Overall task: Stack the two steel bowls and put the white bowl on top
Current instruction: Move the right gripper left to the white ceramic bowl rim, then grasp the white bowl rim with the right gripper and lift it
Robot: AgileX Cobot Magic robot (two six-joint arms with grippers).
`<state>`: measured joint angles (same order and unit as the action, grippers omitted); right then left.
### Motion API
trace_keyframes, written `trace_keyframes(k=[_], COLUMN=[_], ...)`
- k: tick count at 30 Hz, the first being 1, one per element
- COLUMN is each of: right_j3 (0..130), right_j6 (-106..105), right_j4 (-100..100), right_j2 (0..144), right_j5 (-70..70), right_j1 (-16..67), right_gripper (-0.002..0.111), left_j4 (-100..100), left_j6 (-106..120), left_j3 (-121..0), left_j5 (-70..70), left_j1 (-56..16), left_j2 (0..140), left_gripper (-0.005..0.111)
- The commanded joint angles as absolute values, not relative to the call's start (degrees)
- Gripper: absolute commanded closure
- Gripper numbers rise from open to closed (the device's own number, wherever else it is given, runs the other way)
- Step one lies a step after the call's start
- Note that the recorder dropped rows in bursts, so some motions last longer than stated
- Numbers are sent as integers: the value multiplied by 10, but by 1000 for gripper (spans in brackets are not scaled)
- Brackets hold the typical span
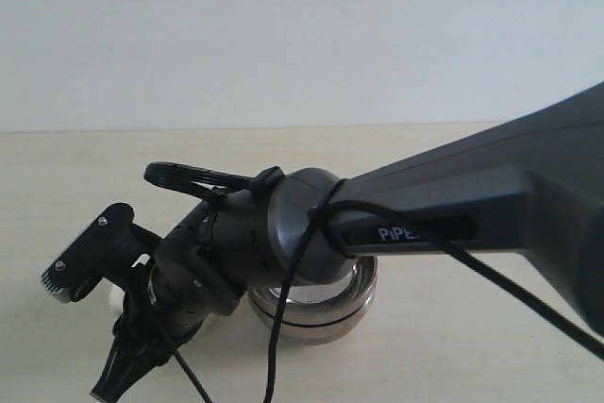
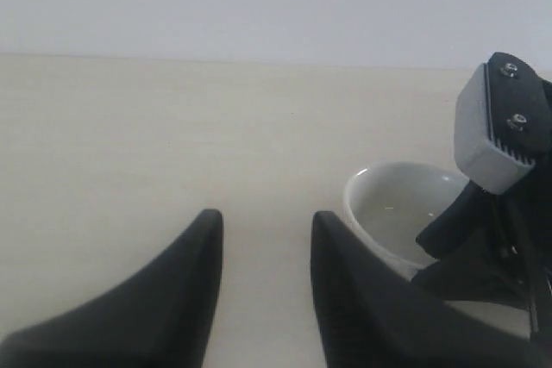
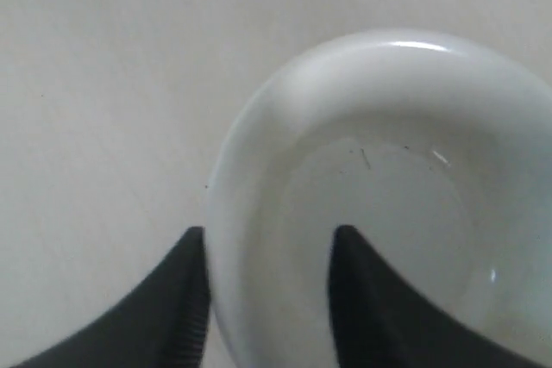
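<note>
The two steel bowls (image 1: 316, 313) sit nested, one in the other, on the table, mostly hidden behind my right arm. The white bowl (image 3: 388, 196) stands upright on the table left of them; only a sliver of the white bowl (image 1: 115, 301) shows in the exterior view. My right gripper (image 3: 269, 243) reaches across to it and is open, straddling the near rim with one finger outside the wall and one inside. The right gripper (image 1: 83, 337) hangs at the lower left. My left gripper (image 2: 266, 221) is open over bare table, with the white bowl (image 2: 392, 208) some way off.
The light wooden table (image 1: 453, 346) runs back to a pale wall. My right arm (image 1: 453, 214) crosses the scene from the right, with a black cable (image 1: 283, 327) looping off it. One right finger pad (image 2: 496, 131) stands well away from my left gripper.
</note>
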<state>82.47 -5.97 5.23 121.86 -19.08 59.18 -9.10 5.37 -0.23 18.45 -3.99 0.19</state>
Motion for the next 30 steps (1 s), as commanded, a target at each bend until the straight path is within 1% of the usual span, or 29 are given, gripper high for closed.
trace_keyframes(k=[1,4,9,12,16,22,30], right_j3=[827,830,889,932,956,961,961], right_j6=[-105,-116,-135,-138,-96,-63,-14], right_j4=[59,59,59,78,125,176,267], right_j2=[1219,1218,1217,1217,1217,1205,1137], right_j5=[-203,-203,-251,-325,-360,-373,-416], right_j1=[592,599,629,635,635,635,635], right_gripper=[108,108,108,108,108,108,108], left_j4=[-92,-92,-92,-92,-92,-92,-92], left_j6=[55,55,55,55,55,55,55], left_j3=[0,0,0,0,0,0,0], left_j5=[181,181,181,181,181,181,181], left_j1=[-38,-38,-38,-38,-38,-38,-38], left_j2=[0,0,0,0,0,0,0], left_gripper=[74,74,74,74,74,74,74])
